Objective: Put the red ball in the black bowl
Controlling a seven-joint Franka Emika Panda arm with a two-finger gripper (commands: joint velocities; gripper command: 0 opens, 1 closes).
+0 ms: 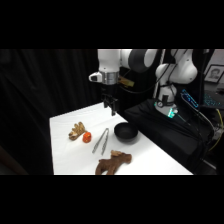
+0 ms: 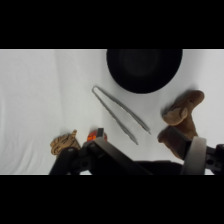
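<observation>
The ball (image 1: 87, 136) is sitting on the white table (image 1: 65, 155), over toward its left side in the side view, touching or just about touching the tan ginger-looking lump (image 1: 77, 131) on its left. In the wrist view the ball (image 2: 95, 135) is mostly hidden behind the black linkage, with only a bit of red-orange poking out, and the lump (image 2: 65, 143) is just to its left.

To the right of the ball are the metal tongs (image 1: 100, 141), lying flat and spread in a narrow V. They sit between the ball and the bowl (image 1: 125, 132), not touching either as far as I can see. The bowl is upright, glossy black, near the table's right edge, and nothing shows inside it. From the wrist cam the bowl (image 2: 144, 69) is at the top and the tongs (image 2: 120, 114) run diagonally below it.

In front of the bowl and tongs, at the table's near edge, there's a brown lumpy figure (image 1: 113, 162). In the wrist view the figure (image 2: 181, 124) is at the right, close to the bowl but apart from it.

The gripper (image 1: 111, 106) hangs above the back part of the table, well clear of the ball and not holding anything. It's wide open.
</observation>
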